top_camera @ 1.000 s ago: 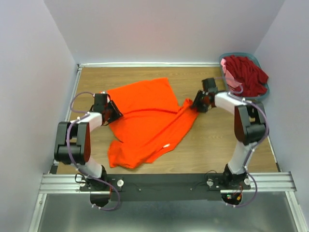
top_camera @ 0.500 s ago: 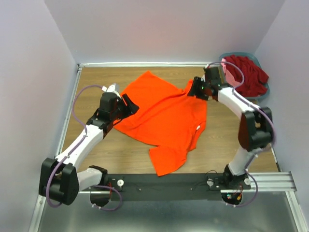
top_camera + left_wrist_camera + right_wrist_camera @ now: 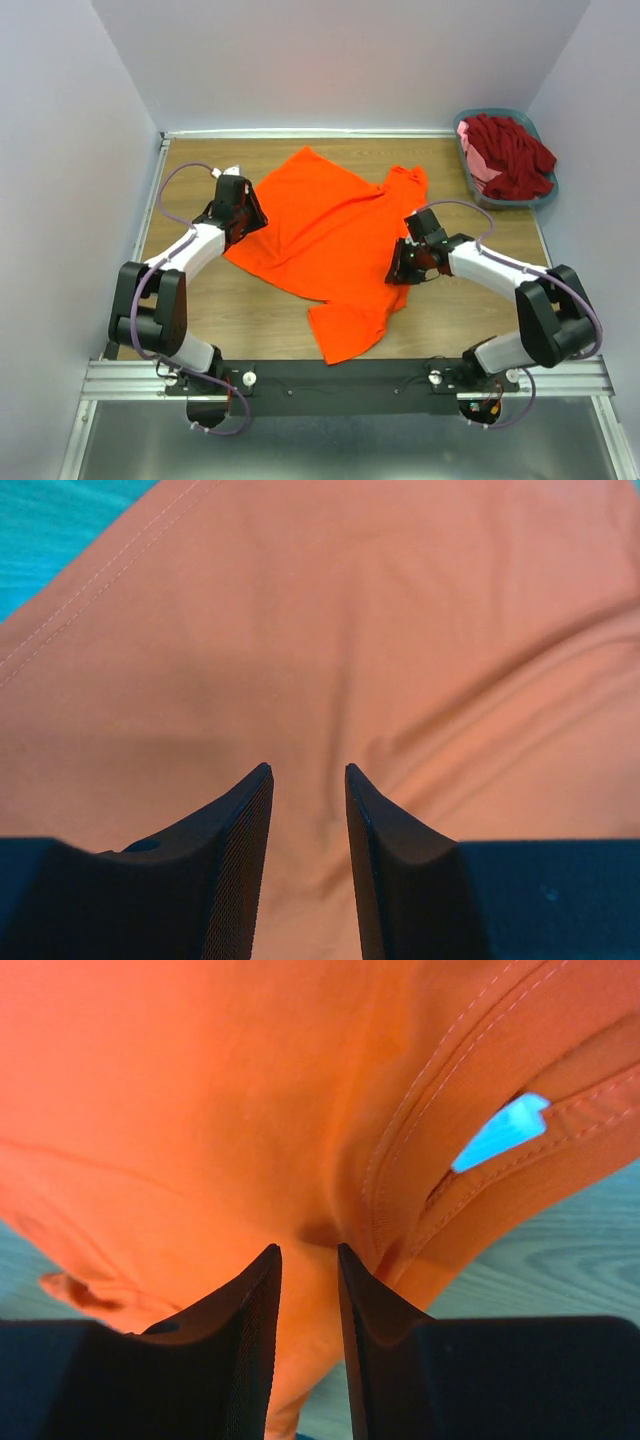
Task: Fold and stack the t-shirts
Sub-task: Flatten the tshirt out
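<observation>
Two grippers are over an orange t-shirt (image 3: 330,235) that is lying spread across the middle of a wooden table (image 3: 460,310). The left gripper (image 3: 248,210), at the shirt's left corner, is showing narrowly parted fingers (whether they are pinching cloth, I cannot tell). The right gripper (image 3: 400,270), at the shirt's right edge, is parted over puckered fabric. Dark red shirts (image 3: 510,155) and a pink shirt (image 3: 472,150) are sitting heaped in a basket (image 3: 540,197), upper right.
</observation>
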You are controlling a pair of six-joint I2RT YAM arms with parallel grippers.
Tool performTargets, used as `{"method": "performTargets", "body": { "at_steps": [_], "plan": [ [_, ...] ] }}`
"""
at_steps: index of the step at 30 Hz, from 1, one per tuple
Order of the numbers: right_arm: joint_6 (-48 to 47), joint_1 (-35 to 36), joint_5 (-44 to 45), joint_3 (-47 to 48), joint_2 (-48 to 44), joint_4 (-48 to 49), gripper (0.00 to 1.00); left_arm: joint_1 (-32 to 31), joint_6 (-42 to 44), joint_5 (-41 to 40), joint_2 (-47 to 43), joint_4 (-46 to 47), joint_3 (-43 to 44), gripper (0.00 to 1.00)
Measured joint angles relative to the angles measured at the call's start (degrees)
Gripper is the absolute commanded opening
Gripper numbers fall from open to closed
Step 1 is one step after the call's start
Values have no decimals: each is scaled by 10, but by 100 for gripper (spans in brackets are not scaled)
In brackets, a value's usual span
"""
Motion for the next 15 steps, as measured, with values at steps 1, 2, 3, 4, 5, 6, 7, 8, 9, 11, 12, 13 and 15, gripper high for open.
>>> {"method": "performTargets", "body": {
  "at_steps": [1, 2, 3, 4, 5, 6, 7, 8, 9, 11, 12, 13, 15],
  "plan": [
    [0, 0, 5, 2, 7, 1, 37, 1, 1, -1, 7, 0, 0, 42],
    [0, -2, 13, 4, 15, 1, 36, 1, 2, -1, 12, 0, 0, 42],
    [-1, -3, 17, 7, 25, 2, 37, 1, 2, -1, 15, 0, 0, 41],
    [0, -8, 21, 14, 42, 0, 37, 1, 0, 0, 18, 3, -2, 41],
    [-1, -17, 25, 25, 53, 0, 36, 1, -1, 0, 21, 8, -5, 41],
    [-3, -29, 30, 40, 68, 0, 37, 1, -6, 6, 22, 17, -12, 41],
    [-6, -43, 33, 55, 83, 2, 37, 1, -10, 9, 23, 22, -19, 41],
    [-9, -61, 37, 72, 99, 6, 37, 1, -15, 15, 23, 28, -30, 41],
    [-12, -75, 43, 89, 114, 6, 38, 1, -23, 23, 24, 35, -46, 40],
    [-18, -107, 52, 122, 144, 14, 38, 1, -31, 31, 24, 39, -66, 41],
    [-24, -127, 57, 145, 162, 15, 39, 1, -36, 35, 23, 39, -77, 41],
    [-31, -140, 67, 170, 180, 12, 39, 1, -39, 37, 22, 39, -85, 42],
    [-43, -157, 82, 213, 215, 14, 44, 1, -48, 38, 11, 37, -100, 43]
  ]
}}
